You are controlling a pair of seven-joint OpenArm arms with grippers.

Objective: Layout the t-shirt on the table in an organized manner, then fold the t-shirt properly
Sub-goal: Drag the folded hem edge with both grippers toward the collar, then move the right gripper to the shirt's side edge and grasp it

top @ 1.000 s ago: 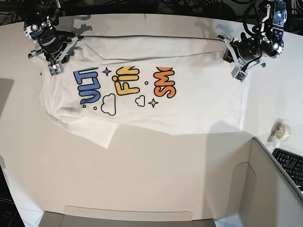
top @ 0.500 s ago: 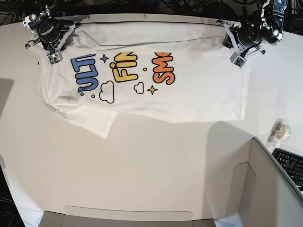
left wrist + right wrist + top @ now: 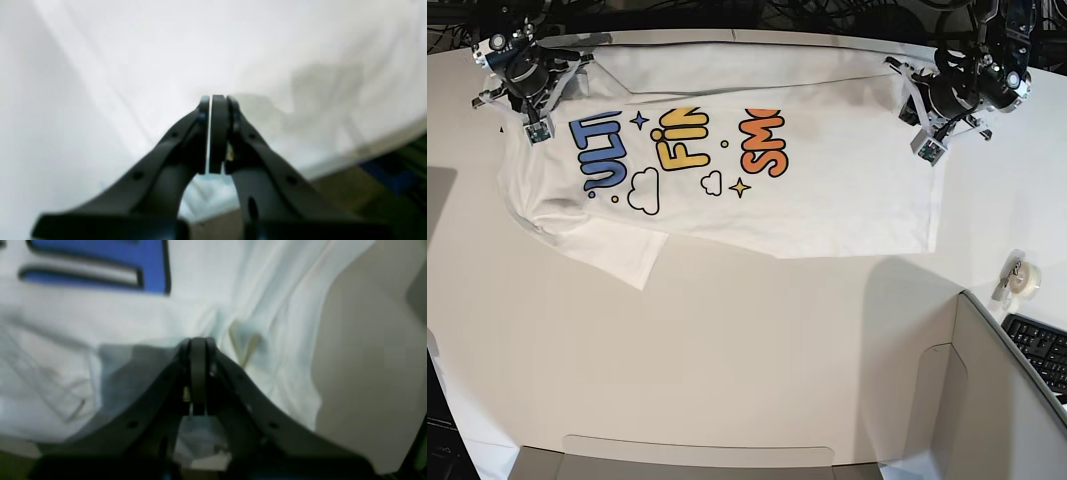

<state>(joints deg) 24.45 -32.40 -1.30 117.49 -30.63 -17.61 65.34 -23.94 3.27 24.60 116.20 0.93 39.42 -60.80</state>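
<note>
On my wrist feeds, the left gripper [image 3: 213, 133] and right gripper [image 3: 198, 373] show matte black fingers, flat at the tips, flaring into broad arms dotted with small round screw holes. From the base camera, above the t-shirt [image 3: 827, 190], I see black-and-silver wrists with pale grey tips and black cabling.

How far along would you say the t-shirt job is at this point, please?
Done: the t-shirt lies print-up on the table. In hand: left gripper and right gripper pinch its far edge. Left: smoothing the bunched sleeve, then every fold.
</note>
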